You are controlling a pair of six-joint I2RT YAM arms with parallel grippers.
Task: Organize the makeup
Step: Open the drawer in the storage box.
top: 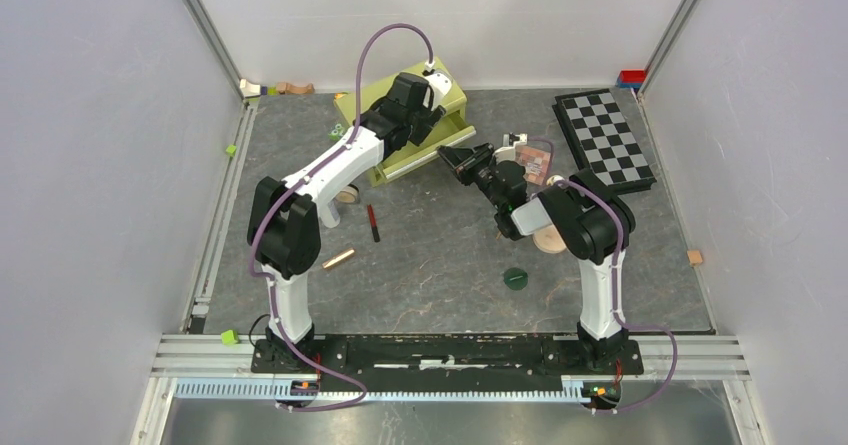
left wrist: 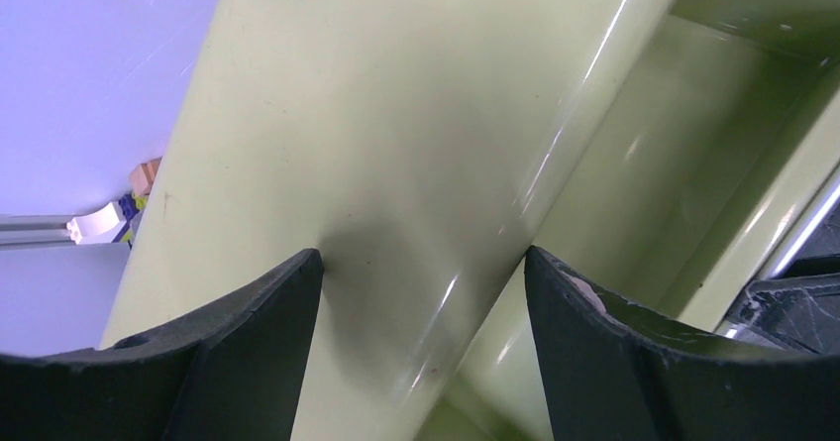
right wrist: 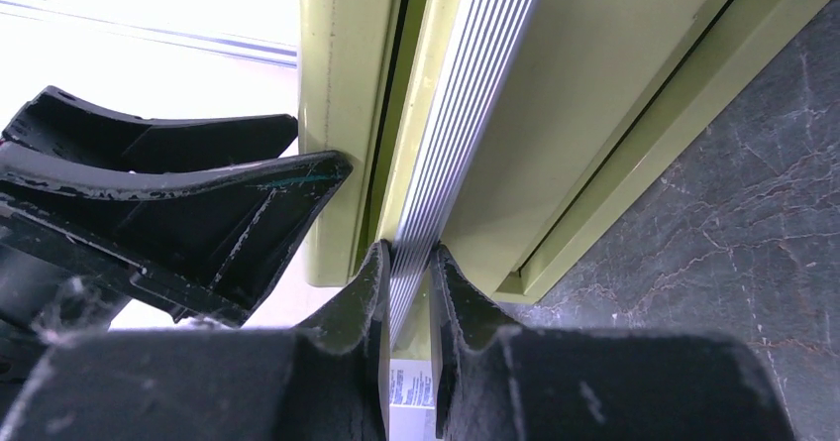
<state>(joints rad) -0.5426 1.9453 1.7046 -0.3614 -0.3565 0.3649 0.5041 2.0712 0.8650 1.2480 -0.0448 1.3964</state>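
A green drawer box (top: 400,95) stands at the back of the table, its drawer (left wrist: 683,154) pulled partly out. My right gripper (right wrist: 408,258) is shut on the drawer's ribbed silver handle (right wrist: 466,114); the top view shows that gripper (top: 456,155) at the drawer front. My left gripper (left wrist: 421,263) is open with its fingertips on the box's top (left wrist: 396,114), seen from above at the left gripper (top: 430,93). Makeup lies loose: a red-black pencil (top: 373,222), a rose-gold tube (top: 338,258), a green disc (top: 515,279), a tan compact (top: 549,240) and a pink-brown palette (top: 536,160).
A chequered board (top: 603,140) lies at the back right. Toy blocks (top: 275,88) sit in the back left corner, red and blue ones (top: 630,77) in the back right. Small blocks lie at the left edge (top: 231,149) and the right edge (top: 694,257).
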